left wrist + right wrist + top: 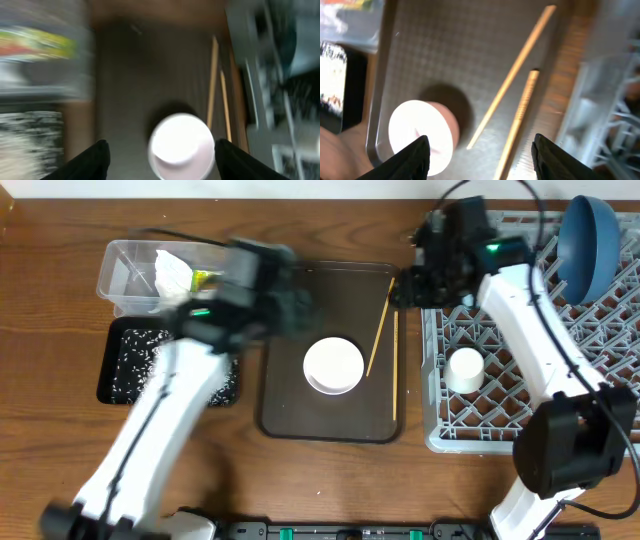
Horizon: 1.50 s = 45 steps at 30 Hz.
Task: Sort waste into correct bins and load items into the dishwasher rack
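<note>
A white bowl [333, 365] sits on the brown serving tray [300, 410], with two wooden chopsticks [379, 327] lying to its right. My left gripper [295, 310] hovers over the tray's far left, motion-blurred. Its wrist view shows it open [162, 162] and empty, with the bowl [182, 145] below the jaws. My right gripper [405, 288] hangs at the tray's far right corner, open [480, 160] and empty above the chopsticks [512, 75]. The clear tub [125, 280] holds a napkin [172, 275] and a snack wrapper [207, 278]. The black tray [120, 365] holds rice scraps.
The grey dishwasher rack [500, 420] fills the right side, holding a small white cup [464, 369] and a dark blue dish [590, 240] standing at its far corner. The right arm reaches across the rack. Bare wooden tabletop lies in front of the trays.
</note>
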Motion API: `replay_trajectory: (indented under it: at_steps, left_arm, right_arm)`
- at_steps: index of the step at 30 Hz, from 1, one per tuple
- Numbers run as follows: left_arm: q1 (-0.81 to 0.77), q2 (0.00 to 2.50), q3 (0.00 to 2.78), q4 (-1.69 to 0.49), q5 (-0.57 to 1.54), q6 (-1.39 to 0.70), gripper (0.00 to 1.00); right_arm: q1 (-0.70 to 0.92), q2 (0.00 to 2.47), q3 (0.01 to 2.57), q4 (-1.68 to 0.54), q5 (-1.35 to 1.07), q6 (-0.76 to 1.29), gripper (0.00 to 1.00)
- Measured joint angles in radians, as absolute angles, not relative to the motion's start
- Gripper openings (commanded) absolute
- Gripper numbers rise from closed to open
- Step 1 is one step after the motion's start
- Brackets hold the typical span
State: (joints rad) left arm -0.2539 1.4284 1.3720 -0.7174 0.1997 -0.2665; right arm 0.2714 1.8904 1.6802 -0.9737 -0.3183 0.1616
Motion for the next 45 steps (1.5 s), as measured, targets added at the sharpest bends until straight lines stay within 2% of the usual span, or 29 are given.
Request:
replay_trajectory:
  at_steps: [5, 10, 11, 12, 13, 18, 24, 28, 34, 39, 40, 45]
  left_arm:
    - [-0.088, 1.360, 1.379, -0.745, 0.193, -0.278, 0.70]
    - [-0.009, 1.369, 1.379, -0.769, 0.191, -0.286, 0.71]
    - [-0.004, 1.369, 1.379, -0.773, 0.191, -0.288, 0.71]
    - [-0.002, 1.369, 1.379, -0.776, 0.191, -0.288, 0.82]
    - [-0.001, 1.369, 1.379, -0.779, 0.191, -0.284, 0.83]
    - [-0.001, 1.369, 1.379, -0.782, 0.192, -0.291, 0.85]
    - [-0.001, 1.369, 1.379, -0.782, 0.192, -0.292, 0.88]
    - [-0.001, 1.369, 1.379, -0.782, 0.192, -0.292, 0.88]
    - [-0.001, 1.369, 1.379, -0.782, 0.192, -0.292, 0.90]
    - [-0.001, 1.369, 1.379, -0.782, 0.192, -0.292, 0.91]
    - [-0.001, 1.369, 1.379, -0.782, 0.192, -0.292, 0.91]
    - [-0.001, 1.369, 1.379, -0.782, 0.192, -0.292, 0.92]
  right_arm:
    - [0.392, 1.893, 1.658, -0.960, -0.269, 0.189, 0.61]
    - [0.469, 1.945, 1.640, -0.960, -0.254, 0.215, 0.54]
    - [0.477, 1.965, 1.639, -0.962, -0.253, 0.221, 0.52]
    - [0.478, 1.980, 1.639, -0.964, -0.250, 0.224, 0.50]
    - [0.482, 2.002, 1.638, -0.967, -0.247, 0.229, 0.49]
    - [0.489, 2.071, 1.632, -0.984, -0.238, 0.234, 0.42]
    - [0.489, 2.107, 1.628, -0.988, -0.234, 0.239, 0.23]
    - [0.489, 2.107, 1.628, -0.982, -0.229, 0.245, 0.25]
    - [0.489, 2.110, 1.611, -0.968, -0.204, 0.245, 0.21]
    - [0.489, 2.118, 1.594, -0.959, -0.201, 0.244, 0.09]
    - [0.489, 2.119, 1.592, -0.957, -0.200, 0.244, 0.01]
    - [0.489, 2.120, 1.578, -0.928, -0.201, 0.246, 0.01]
